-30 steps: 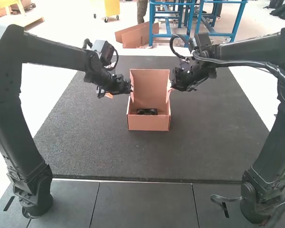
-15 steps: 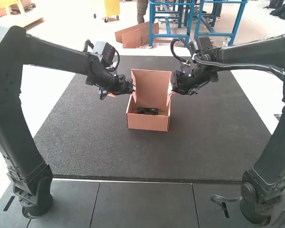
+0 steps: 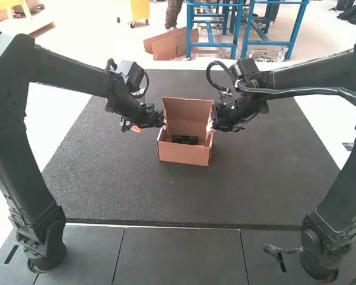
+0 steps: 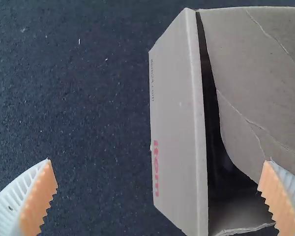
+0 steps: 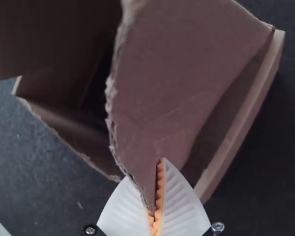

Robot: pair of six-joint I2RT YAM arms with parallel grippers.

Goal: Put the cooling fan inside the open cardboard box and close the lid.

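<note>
High view shows the cooling fan inside the box; wrist views show the right gripper pinching its flap, the left gripper spread wide.

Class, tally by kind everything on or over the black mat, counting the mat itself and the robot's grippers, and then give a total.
cardboard box: 1
cooling fan, lying inside the box: 1
grippers: 2, the left gripper open, the right gripper shut on a box flap
black mat: 1
Total: 5
</note>
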